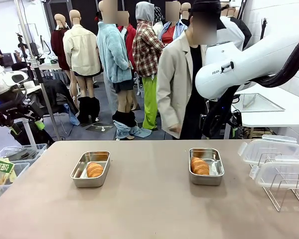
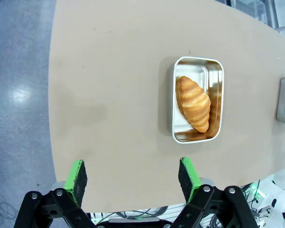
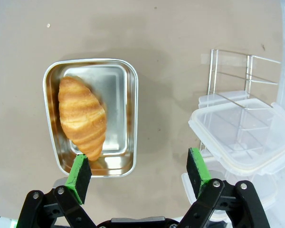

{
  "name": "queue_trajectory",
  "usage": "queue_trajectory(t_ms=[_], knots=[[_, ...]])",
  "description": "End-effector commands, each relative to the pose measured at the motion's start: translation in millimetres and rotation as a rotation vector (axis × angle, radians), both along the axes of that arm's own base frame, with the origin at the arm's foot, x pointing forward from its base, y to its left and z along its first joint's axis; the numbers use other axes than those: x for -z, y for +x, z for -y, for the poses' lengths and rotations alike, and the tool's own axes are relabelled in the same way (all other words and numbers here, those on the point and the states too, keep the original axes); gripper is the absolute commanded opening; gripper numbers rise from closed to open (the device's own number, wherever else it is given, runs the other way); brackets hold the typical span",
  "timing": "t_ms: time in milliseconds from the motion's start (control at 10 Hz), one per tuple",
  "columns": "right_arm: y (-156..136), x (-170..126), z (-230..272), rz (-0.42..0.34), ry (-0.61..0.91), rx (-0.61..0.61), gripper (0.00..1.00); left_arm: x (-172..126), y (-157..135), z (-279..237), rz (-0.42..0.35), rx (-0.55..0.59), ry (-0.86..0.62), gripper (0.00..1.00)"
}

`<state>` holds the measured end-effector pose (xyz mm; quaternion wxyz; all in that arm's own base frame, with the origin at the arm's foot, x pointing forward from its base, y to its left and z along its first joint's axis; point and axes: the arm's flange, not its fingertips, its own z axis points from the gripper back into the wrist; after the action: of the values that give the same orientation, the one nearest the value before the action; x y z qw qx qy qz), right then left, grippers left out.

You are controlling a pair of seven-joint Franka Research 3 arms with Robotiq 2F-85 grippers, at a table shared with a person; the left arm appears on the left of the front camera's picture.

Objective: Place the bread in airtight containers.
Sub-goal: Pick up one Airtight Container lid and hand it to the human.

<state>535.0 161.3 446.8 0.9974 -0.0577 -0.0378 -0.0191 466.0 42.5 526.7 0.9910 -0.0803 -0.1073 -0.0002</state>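
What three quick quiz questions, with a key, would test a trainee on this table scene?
1. True or false: the shiny rectangular left steel tin and right steel tin each hold one golden-orange ridged croissant.
2. The clear plastic lids sit: A on the tins, B on the wire rack, C in a hand?
3. Fill in: the left gripper and right gripper are both ____.
Key: 1 true; 2 B; 3 open.

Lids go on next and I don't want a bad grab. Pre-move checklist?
1. Croissant inside left tin: ok.
2. Second croissant inside right tin: ok.
3. Both tins uncovered: ok.
4. Croissants sit below the rims: cannot tell.
5. Clear lids waiting on the wire rack, robot's right: ok.
6. Left jaws and right jaws open, empty: ok.
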Motion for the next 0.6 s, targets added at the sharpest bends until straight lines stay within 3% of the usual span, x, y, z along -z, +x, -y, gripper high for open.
queue_trajectory(t_ms=[0,500], knots=[[-1.7,0.4,0.6,0.002,0.014,-0.002,1.0,-2.0,1.4,-1.8,0.0,-0.003,0.018,1.0],[-1.7,0.4,0.6,0.002,0.014,-0.002,1.0,-2.0,1.4,-1.8,0.0,-0.003,0.018,1.0]])
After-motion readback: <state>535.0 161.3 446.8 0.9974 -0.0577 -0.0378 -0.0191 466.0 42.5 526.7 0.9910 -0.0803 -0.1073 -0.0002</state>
